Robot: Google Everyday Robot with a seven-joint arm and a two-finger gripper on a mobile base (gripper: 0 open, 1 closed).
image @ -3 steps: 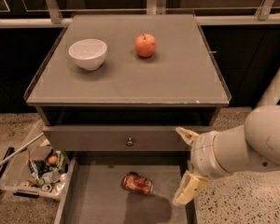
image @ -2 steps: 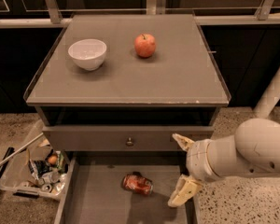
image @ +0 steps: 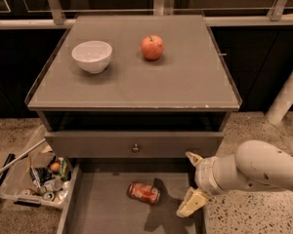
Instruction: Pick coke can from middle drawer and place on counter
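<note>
The coke can (image: 143, 192), red with silvery ends, lies on its side on the grey floor of the open middle drawer (image: 102, 213), near its middle. My gripper (image: 191, 183) is over the drawer's right part, to the right of the can and apart from it. It is open and empty, with one cream fingertip (image: 191, 157) up by the drawer front above and the other (image: 187, 208) low over the drawer floor. The counter (image: 136, 77) is the glossy grey cabinet top above.
A white bowl (image: 92, 56) and a red-orange apple (image: 152, 47) stand on the counter. A grey drawer front with a round knob (image: 135, 147) sits just above the open drawer. A clear bin of rubbish (image: 36, 177) is on the floor at the left.
My arm and gripper have moved down, closer to the drawer, with the fingers still spread. The can, bowl and apple have not moved.
</note>
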